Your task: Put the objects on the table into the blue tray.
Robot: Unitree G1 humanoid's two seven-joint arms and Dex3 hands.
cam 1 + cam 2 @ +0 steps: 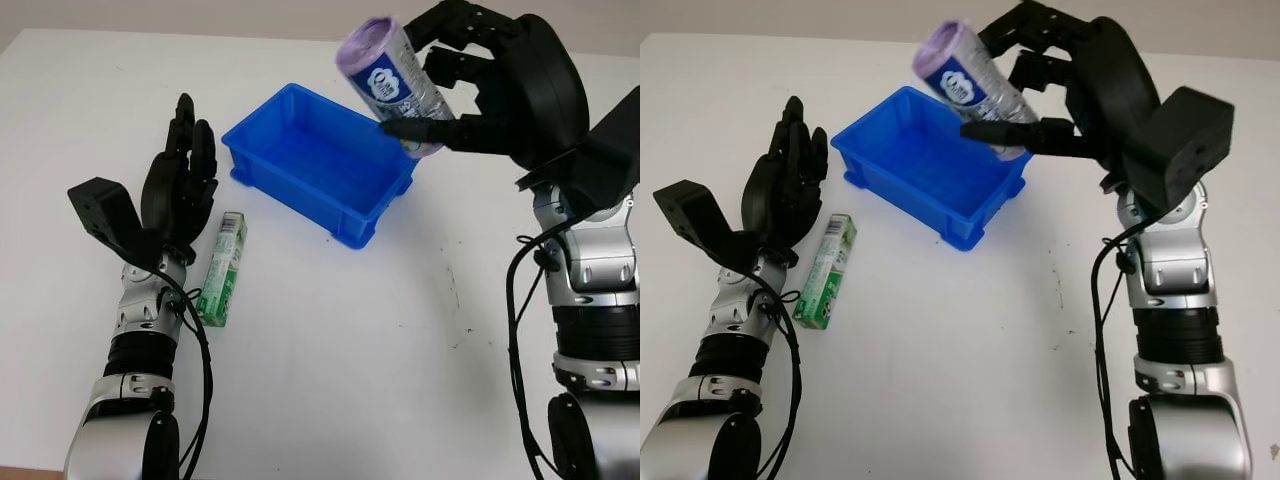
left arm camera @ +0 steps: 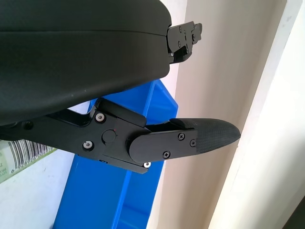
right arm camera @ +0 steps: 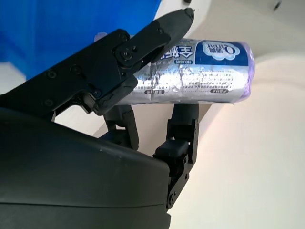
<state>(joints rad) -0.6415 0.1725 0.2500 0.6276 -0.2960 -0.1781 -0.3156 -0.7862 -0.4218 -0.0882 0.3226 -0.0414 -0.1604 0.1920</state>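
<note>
The purple roll point(image 3: 200, 76) carries Chinese characters too small to read; the green box point(image 2: 21, 155) shows a barcode.

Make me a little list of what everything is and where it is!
right hand: holds the purple roll in the air, over the tray's right end
tray: blue, nothing inside
green box: lying on the table, in front of the tray's left end
left hand: open, beside the green box
</note>
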